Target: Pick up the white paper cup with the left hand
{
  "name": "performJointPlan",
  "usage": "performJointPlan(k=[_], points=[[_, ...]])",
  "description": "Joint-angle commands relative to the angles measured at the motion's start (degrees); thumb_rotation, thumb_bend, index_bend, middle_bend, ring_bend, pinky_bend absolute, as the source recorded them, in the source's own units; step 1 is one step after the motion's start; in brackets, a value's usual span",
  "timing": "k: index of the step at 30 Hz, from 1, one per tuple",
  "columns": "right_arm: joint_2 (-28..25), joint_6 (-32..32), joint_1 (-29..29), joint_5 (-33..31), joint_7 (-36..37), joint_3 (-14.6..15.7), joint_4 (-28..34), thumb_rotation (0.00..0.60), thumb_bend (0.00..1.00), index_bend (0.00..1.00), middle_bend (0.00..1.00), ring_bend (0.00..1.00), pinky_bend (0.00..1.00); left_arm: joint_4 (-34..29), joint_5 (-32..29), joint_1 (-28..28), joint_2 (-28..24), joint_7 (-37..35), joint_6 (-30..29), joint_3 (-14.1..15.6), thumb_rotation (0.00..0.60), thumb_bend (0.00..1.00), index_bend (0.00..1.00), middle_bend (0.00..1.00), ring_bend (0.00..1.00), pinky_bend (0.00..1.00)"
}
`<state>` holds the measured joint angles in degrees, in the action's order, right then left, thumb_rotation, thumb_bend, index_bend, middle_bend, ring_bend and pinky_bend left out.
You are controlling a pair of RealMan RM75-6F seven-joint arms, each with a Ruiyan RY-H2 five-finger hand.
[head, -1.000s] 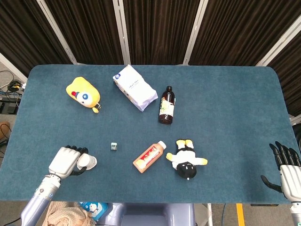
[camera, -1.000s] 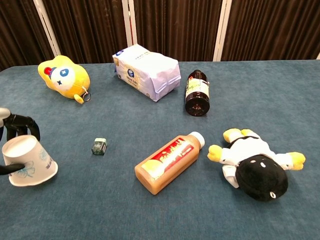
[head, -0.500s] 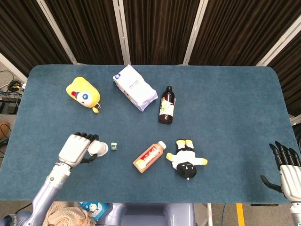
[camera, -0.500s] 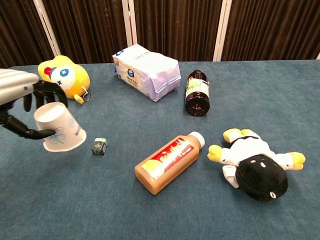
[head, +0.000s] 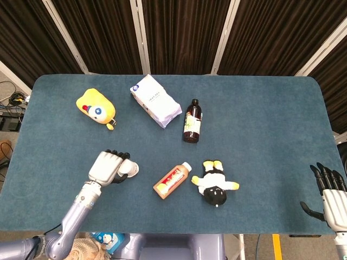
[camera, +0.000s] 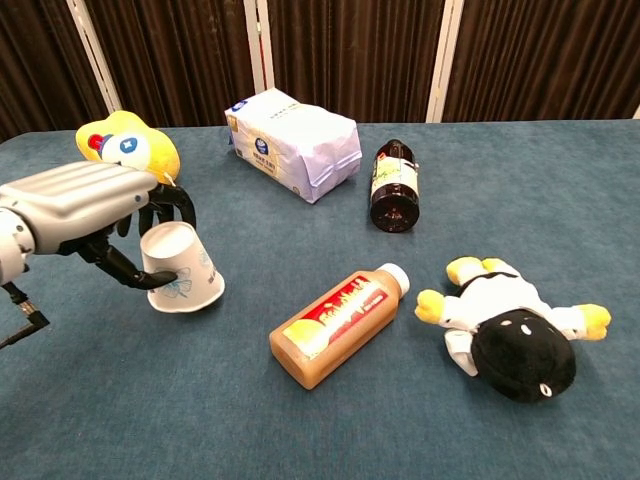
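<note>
My left hand (head: 108,167) (camera: 95,215) grips the white paper cup (camera: 182,268) (head: 129,169), fingers wrapped around its base end. The cup has a pale blue print and is upside down, mouth pointing down, held above the blue table (head: 260,124) left of centre. In the chest view the cup hides the small green object that lay there. My right hand (head: 329,196) rests open at the table's right front corner, seen only in the head view, with nothing in it.
A juice bottle (head: 172,180) (camera: 340,323) lies just right of the cup. Beyond it lie a black and yellow plush (head: 214,183) (camera: 512,326), a dark bottle (head: 191,121) (camera: 395,186), a white bag (head: 155,101) (camera: 295,142) and a yellow plush (head: 96,107) (camera: 128,149).
My left hand has carried the cup rightward, from the front left edge toward the centre. It now covers the small green object. My right hand is still.
</note>
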<state>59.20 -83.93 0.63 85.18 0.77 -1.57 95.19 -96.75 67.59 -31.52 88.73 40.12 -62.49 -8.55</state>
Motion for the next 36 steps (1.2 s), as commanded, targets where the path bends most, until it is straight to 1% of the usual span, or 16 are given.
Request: performJointPlan(k=[1, 2, 3, 4, 6, 8, 11, 15, 17, 22, 24, 27, 31, 36], points=[[0.0, 0.1, 0.0, -0.1, 0.1, 0.0, 0.0, 0.600, 0.24, 0.00, 0.00, 0.00, 0.00, 1.2, -1.1, -0.8, 1.3, 0.8, 0.2, 0.0, 0.600, 0.27, 0.31, 0.45, 0.39, 0.44], [0.0, 0.1, 0.1, -0.1, 0.1, 0.0, 0.0, 0.600, 0.24, 0.00, 0.00, 0.00, 0.00, 1.5, -1.5, -1.0, 1.5, 1.1, 0.2, 0.1, 0.600, 0.26, 0.30, 0.43, 0.38, 0.43], [0.0, 0.2, 0.1, -0.1, 0.2, 0.0, 0.0, 0.600, 0.24, 0.00, 0.00, 0.00, 0.00, 1.8, -1.9, -1.1, 1.6, 1.4, 0.2, 0.3, 0.600, 0.25, 0.28, 0.40, 0.35, 0.41], [0.0, 0.2, 0.1, -0.1, 0.2, 0.0, 0.0, 0.600, 0.24, 0.00, 0.00, 0.00, 0.00, 1.9, -2.4, -1.3, 1.7, 1.7, 0.3, 0.4, 0.600, 0.23, 0.26, 0.35, 0.30, 0.37], [-0.1, 0.2, 0.1, -0.1, 0.2, 0.0, 0.0, 0.600, 0.24, 0.00, 0.00, 0.00, 0.00, 1.7, -3.8, -1.5, 1.5, 2.7, 0.8, 0.8, 0.600, 0.19, 0.18, 0.20, 0.17, 0.26], [-0.1, 0.2, 0.1, -0.1, 0.2, 0.0, 0.0, 0.600, 0.24, 0.00, 0.00, 0.00, 0.00, 1.1, -5.1, -1.7, 1.0, 3.6, 0.9, 1.1, 0.600, 0.16, 0.12, 0.10, 0.09, 0.18], [-0.1, 0.3, 0.1, -0.2, 0.2, 0.0, 0.0, 0.600, 0.24, 0.00, 0.00, 0.00, 0.00, -0.2, -5.1, -1.5, 0.2, 3.4, -0.1, 1.4, 0.600, 0.15, 0.06, 0.03, 0.03, 0.12], [-0.1, 0.2, 0.1, -0.2, 0.2, 0.0, 0.0, 0.600, 0.24, 0.00, 0.00, 0.00, 0.00, -2.5, -4.1, -0.7, -2.0, 1.9, -1.8, 1.8, 0.600, 0.14, 0.04, 0.02, 0.02, 0.12], [-0.1, 0.2, 0.1, -0.2, 0.2, 0.0, 0.0, 0.600, 0.24, 0.00, 0.00, 0.00, 0.00, -4.4, -3.0, 0.2, -4.0, 0.7, -3.2, 2.2, 0.600, 0.14, 0.04, 0.02, 0.02, 0.12], [0.0, 0.1, 0.0, -0.1, -0.2, 0.1, 0.0, 0.600, 0.24, 0.00, 0.00, 0.00, 0.00, -8.5, 2.5, 3.8, -10.3, -4.5, -7.8, 4.5, 0.600, 0.14, 0.03, 0.01, 0.02, 0.12], [0.0, 0.1, 0.0, -0.1, -0.4, 0.1, 0.0, 0.600, 0.24, 0.00, 0.00, 0.00, 0.00, -9.3, 5.2, 5.6, -12.8, -6.9, -9.8, 5.8, 0.600, 0.13, 0.01, 0.00, 0.01, 0.09], [0.1, -0.1, 0.0, -0.1, -0.7, 0.1, 0.0, 0.600, 0.24, 0.00, 0.00, 0.00, 0.00, -8.9, 9.6, 8.4, -16.3, -10.0, -13.1, 8.3, 0.600, 0.12, 0.00, 0.00, 0.00, 0.04], [0.2, -0.3, -0.1, -0.2, -1.1, 0.0, 0.1, 0.600, 0.24, 0.00, 0.00, 0.00, 0.00, -6.8, 14.8, 12.7, -19.7, -15.8, -17.9, 11.6, 0.600, 0.12, 0.00, 0.00, 0.00, 0.03], [0.3, -0.4, -0.2, -0.1, -1.4, 0.0, 0.1, 0.600, 0.24, 0.00, 0.00, 0.00, 0.00, -3.6, 17.2, 16.3, -21.5, -20.8, -20.3, 14.2, 0.600, 0.10, 0.00, 0.00, 0.00, 0.00]])
